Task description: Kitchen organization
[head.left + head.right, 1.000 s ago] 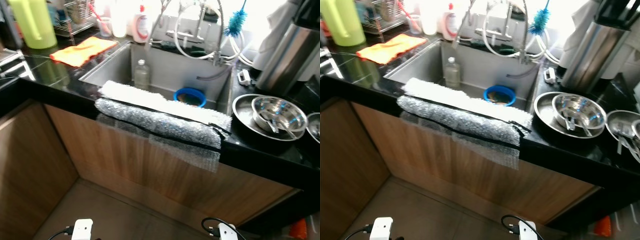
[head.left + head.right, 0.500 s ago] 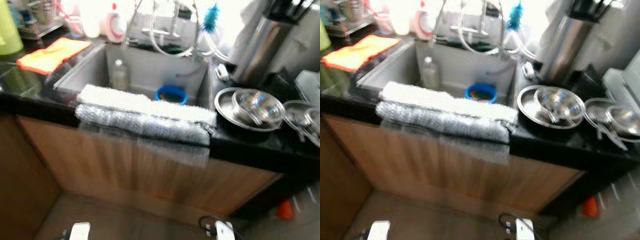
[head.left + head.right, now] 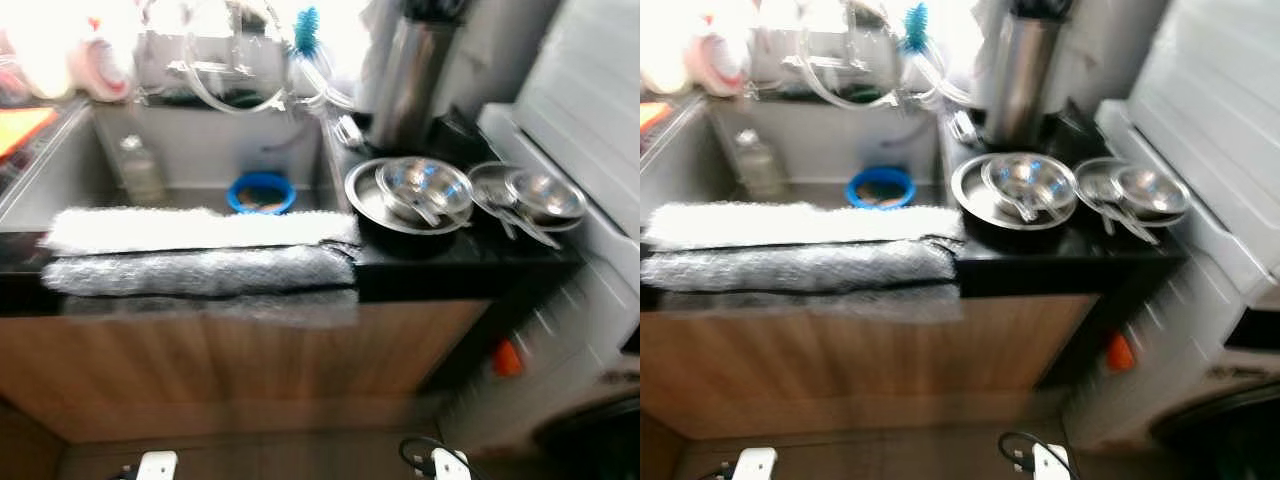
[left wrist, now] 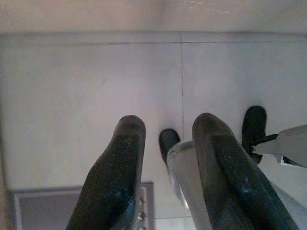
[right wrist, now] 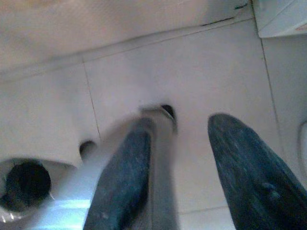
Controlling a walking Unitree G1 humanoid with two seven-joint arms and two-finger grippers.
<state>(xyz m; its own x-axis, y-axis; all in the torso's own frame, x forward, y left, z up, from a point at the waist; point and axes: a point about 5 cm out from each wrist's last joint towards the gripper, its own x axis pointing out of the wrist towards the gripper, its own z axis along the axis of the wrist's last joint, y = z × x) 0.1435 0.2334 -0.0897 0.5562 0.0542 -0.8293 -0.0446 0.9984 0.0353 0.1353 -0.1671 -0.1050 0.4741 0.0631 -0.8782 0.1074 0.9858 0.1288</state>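
Note:
A steel sink is set in a black counter. Inside the sink stand a blue bowl and a clear bottle. A white towel and bubble wrap hang over the sink's front edge. To the right lies a steel plate with a bowl and spoons, and a second such set further right. My left gripper and right gripper hang low over the tiled floor, both open and holding nothing.
A tall steel utensil holder stands behind the plates, with a blue bottle brush and hoses by the tap. A white appliance borders the counter on the right. A small orange object lies low beside the wooden cabinet front.
The camera has swung to the right, so the sink now sits at the left and the second plate set and white appliance have come into view. Nothing on the counter moved.

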